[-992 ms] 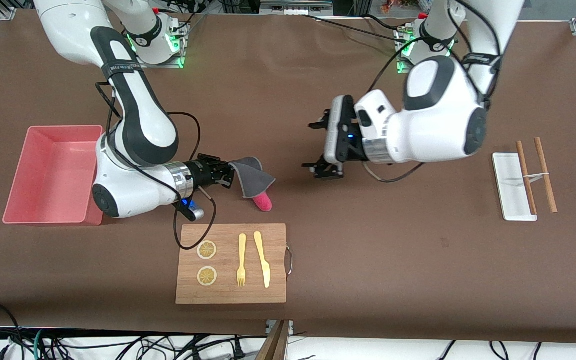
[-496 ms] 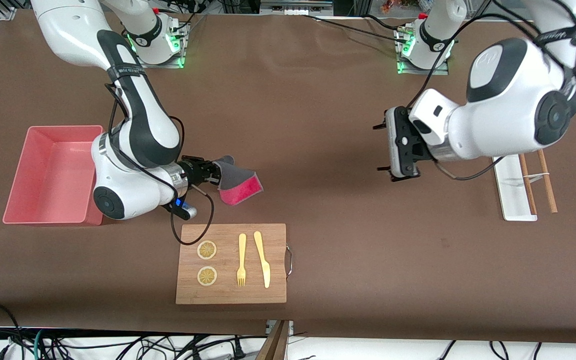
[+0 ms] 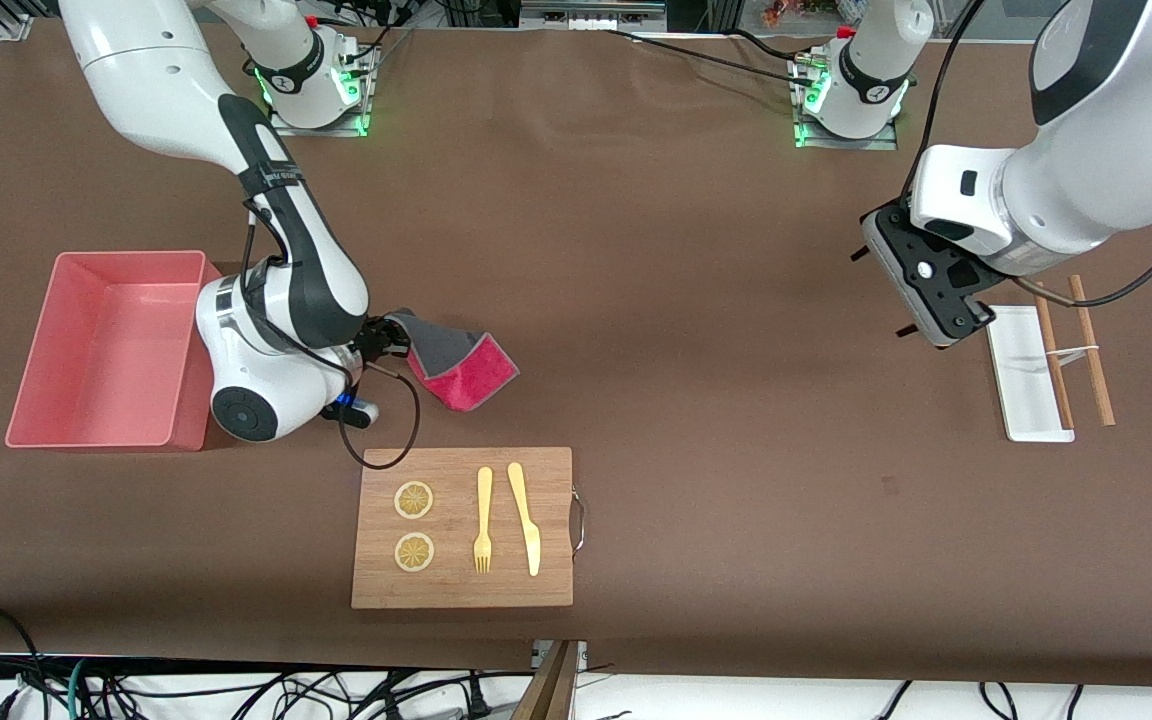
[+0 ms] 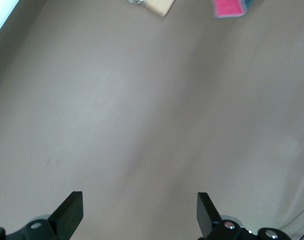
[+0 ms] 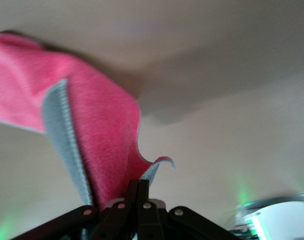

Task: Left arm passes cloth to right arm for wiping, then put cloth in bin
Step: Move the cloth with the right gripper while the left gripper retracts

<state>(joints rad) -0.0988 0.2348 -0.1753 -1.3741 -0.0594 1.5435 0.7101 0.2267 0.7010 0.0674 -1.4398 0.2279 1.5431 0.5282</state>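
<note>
My right gripper is shut on one edge of the cloth, low over the table beside the bin. The cloth hangs folded, with its dark grey face up and its red-pink face showing below. In the right wrist view the shut fingertips pinch the pink cloth. The salmon-pink bin is empty and stands at the right arm's end of the table. My left gripper is open and empty, raised over the table beside the white tray. Its left wrist view shows bare table and the cloth far off.
A wooden cutting board with two lemon slices, a fork and a knife lies nearer the camera than the cloth. A small white tray with two wooden sticks along its right side lies at the left arm's end.
My left arm has drawn back toward its own end of the table and risen, empty. My right gripper has pulled the cloth toward the bin, and its red-pink face has turned into view.
</note>
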